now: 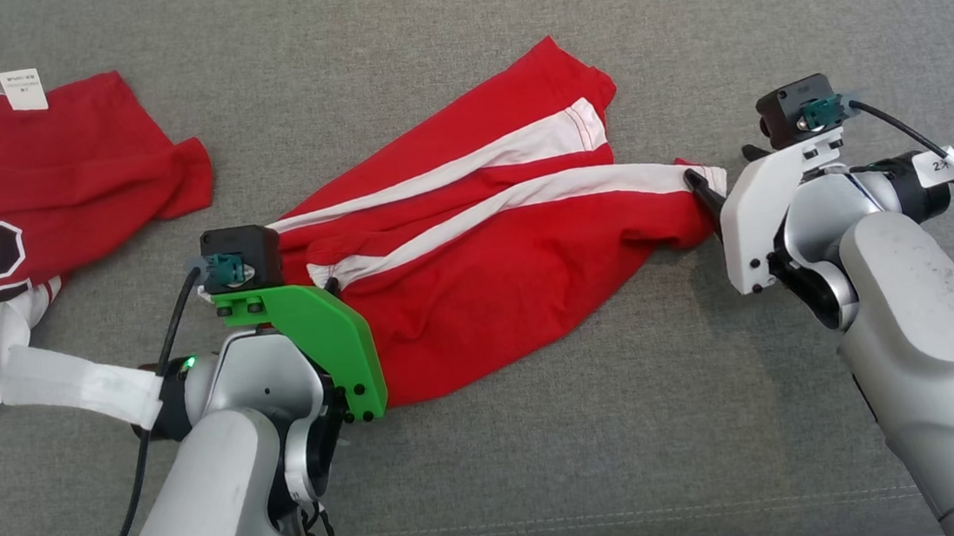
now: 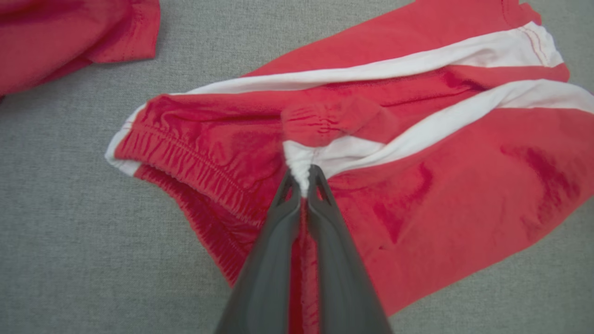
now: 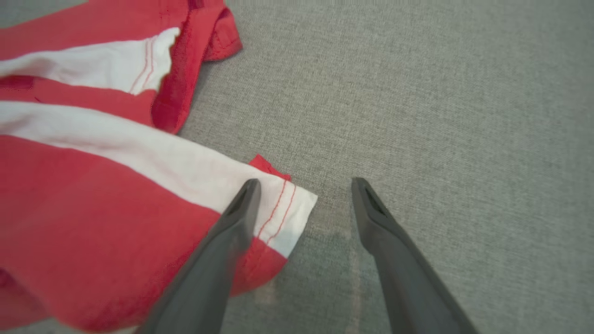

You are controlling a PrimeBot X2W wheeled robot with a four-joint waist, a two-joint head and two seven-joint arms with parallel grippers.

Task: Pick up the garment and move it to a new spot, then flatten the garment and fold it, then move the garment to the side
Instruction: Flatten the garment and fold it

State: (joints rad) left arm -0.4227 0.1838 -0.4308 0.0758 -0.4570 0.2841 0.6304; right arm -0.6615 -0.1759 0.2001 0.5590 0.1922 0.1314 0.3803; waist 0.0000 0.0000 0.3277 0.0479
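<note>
Grey fabric surface (image 1: 549, 471): red shorts (image 1: 484, 250) mid-frame, bunched, not folded; looks like pick-up stage, all 3 steps left. Red jersey (image 1: 40, 187) far left, cut off. Left gripper (image 2: 302, 178): clamped on white waistband stripe. Right gripper (image 3: 304, 185): wide open, empty, 1 finger over hem corner. Waistband partly hidden behind left wrist.
</note>
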